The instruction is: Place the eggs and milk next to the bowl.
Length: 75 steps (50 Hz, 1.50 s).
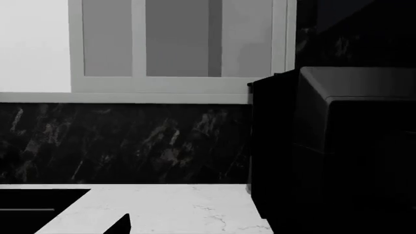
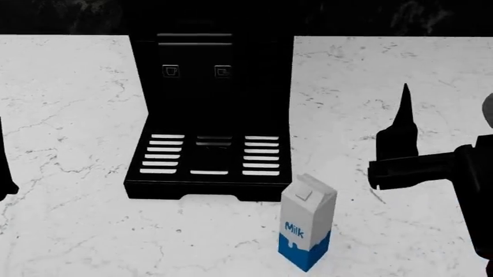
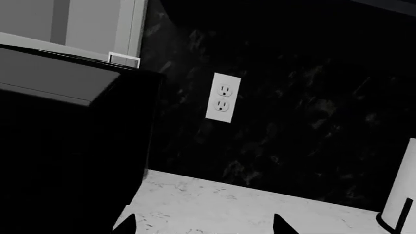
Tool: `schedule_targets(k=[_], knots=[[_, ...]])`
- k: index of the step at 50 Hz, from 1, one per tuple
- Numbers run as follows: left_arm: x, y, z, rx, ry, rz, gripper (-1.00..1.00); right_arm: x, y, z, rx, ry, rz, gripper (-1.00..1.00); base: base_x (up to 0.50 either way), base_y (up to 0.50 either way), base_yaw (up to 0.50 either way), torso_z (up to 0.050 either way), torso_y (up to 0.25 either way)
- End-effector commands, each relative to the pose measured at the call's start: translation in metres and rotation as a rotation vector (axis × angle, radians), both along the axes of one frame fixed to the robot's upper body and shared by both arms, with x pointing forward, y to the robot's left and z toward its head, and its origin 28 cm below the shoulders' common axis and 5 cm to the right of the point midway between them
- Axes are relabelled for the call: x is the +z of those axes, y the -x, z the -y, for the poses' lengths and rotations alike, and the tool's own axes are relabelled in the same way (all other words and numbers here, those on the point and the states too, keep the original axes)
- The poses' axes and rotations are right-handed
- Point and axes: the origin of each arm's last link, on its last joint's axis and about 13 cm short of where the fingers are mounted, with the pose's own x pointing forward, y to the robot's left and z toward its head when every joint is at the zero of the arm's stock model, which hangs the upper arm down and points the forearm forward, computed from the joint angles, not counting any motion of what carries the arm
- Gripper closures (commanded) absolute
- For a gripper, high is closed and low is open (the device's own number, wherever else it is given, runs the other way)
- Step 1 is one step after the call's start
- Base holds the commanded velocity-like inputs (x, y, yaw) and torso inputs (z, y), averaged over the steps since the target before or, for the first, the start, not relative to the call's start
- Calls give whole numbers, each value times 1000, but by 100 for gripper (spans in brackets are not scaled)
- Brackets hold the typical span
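Nearest the robot in the head view, the milk (image 2: 306,231) stood upright on the white marbled bench (image 2: 69,115), turned so one corner faced the camera, with nothing gripping it. Just behind it and slightly toward the robot's left sat the black coffee machine (image 2: 209,109), its slotted drip tray (image 2: 208,158) facing forward; carton and machine base were near each other but apart. To the milk's right, the right hand (image 2: 400,135) hung above the bench, well clear of the carton, with 1 dark pointed fingertip (image 2: 405,98) aimed away from the robot. The right wrist view showed 2 fingertips with a wide gap between them and nothing held, so that hand stood wide. At the far left edge of the head view, only a dark sliver of the left arm (image 2: 6,167) showed; the left wrist view caught just 1 fingertip (image 1: 120,225), so I cannot tell how that hand stood. Farther back, the wrist views showed the dark veined backsplash (image 3: 312,97) with a white wall outlet (image 3: 223,97) beside the machine, and a white-framed window (image 1: 175,44) above. No eggs or bowl appeared in any view.
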Motion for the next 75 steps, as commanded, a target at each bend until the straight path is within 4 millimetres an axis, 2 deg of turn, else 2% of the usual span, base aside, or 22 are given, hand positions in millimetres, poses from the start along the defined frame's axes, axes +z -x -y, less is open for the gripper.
schedule_targets(k=[1,11,19,30,40,52,75], knots=[[-2,2,-1,-6,7,-3,-100,-1,1,0,1,-2,-15,-100,324,0,0,0,0],[-3,2,-2,-1,10,-3,-100,-2,0,-1,9,1,-14,-100,352,-2,0,0,0],[-5,1,0,-8,-1,-10,-100,1,4,5,67,8,-20,-100,0,0,0,0,0],[-5,-1,3,-18,-20,-14,-100,15,33,15,308,36,-95,-100,0,0,0,0,0],[-4,-1,5,-22,-28,-12,-100,8,53,14,540,36,-190,-100,0,0,0,0,0],[-5,0,5,-22,-31,-13,-100,-1,65,11,663,18,-259,-100,0,0,0,0,0],[-4,1,2,-15,-27,-11,-100,-25,50,-4,733,-23,-318,-100,0,0,0,0,0]])
